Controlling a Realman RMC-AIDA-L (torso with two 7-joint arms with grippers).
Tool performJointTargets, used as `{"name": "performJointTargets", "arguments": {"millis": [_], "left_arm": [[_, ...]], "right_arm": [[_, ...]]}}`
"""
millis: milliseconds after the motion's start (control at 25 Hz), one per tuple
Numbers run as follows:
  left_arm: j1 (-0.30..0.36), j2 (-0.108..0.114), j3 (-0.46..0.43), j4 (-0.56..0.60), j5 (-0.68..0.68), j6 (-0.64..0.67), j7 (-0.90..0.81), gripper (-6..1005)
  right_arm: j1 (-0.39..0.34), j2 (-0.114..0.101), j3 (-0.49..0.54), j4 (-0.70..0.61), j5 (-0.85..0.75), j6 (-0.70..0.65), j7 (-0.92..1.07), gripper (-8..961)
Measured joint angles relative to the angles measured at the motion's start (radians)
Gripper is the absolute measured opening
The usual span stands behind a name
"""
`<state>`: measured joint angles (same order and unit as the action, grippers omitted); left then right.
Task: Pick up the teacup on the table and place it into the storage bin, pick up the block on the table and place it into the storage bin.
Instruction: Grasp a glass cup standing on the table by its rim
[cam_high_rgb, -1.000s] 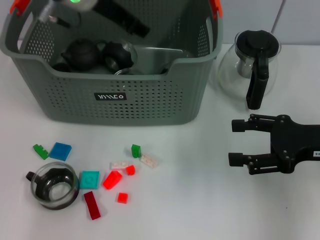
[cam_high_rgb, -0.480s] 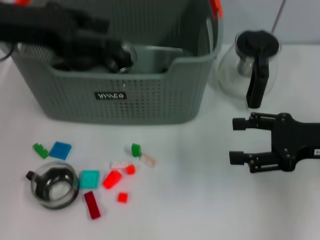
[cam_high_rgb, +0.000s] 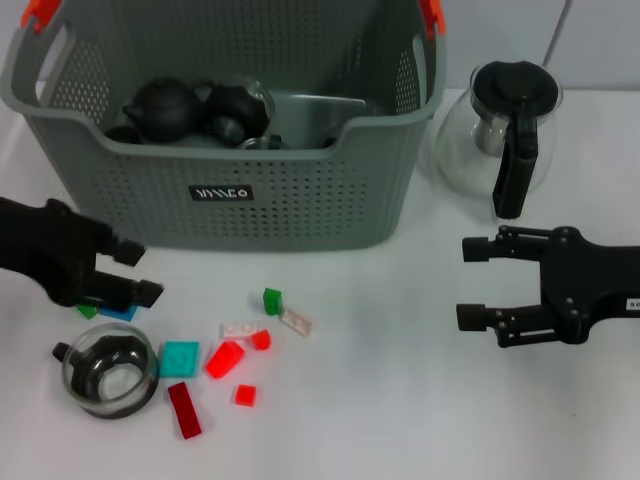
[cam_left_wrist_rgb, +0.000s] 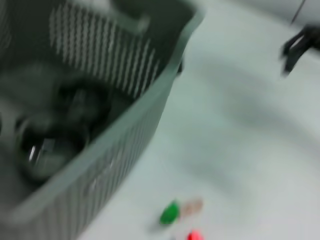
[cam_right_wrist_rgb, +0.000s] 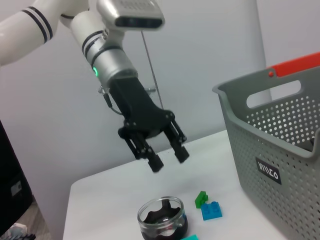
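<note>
Above the glass teacup (cam_high_rgb: 105, 375), in front of the storage bin (cam_high_rgb: 230, 130), the left gripper (cam_high_rgb: 135, 272) hangs with its jaws apart and nothing between them. The blue block (cam_right_wrist_rgb: 211, 210) and green block (cam_right_wrist_rgb: 201, 198) lie under the jaws. The right wrist view shows clear air between the fingers (cam_right_wrist_rgb: 156, 162) and the teacup; the head view does not. The right gripper (cam_high_rgb: 468, 283) hovers open and empty, below the coffee pot (cam_high_rgb: 500, 130).
</note>
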<state>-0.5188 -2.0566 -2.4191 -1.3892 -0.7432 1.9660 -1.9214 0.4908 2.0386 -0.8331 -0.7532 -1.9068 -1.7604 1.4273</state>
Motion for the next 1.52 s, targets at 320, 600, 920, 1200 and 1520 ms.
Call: {"name": "performJointTargets", "arguments": {"millis": [320,600,920,1200,1520], "left_arm": [[-0.016,-0.024,0.157,-0.076,0.226,-0.025,-0.107,584],[-0.018,-0.092,0.264,-0.086,0.406,-0.127,-0.116,584],[-0.023,-0.109,0.354,-0.029,0.510,-0.196,-0.144,585],[-0.035,-0.112,0.357,0.063,0.544,-0.242,-0.151,584],[-0.042,-0.111,0.367,0.122,0.551,-0.291,-0.166,584]], "right_arm": [[-0.001,0.000,-0.001,0.001,0.000,-0.001,0.001,914],[0.000,-0.001,0.001,0.002,0.000,0.001,0.000,915],[-0.001,-0.001,0.003,0.002,0.000,0.001,0.000,915],[-0.001,-0.003,0.003,0.013,0.000,0.001,-0.001,915],[0.000,-0.003,-0.001,0.013,0.000,0.001,-0.001,915]]}}
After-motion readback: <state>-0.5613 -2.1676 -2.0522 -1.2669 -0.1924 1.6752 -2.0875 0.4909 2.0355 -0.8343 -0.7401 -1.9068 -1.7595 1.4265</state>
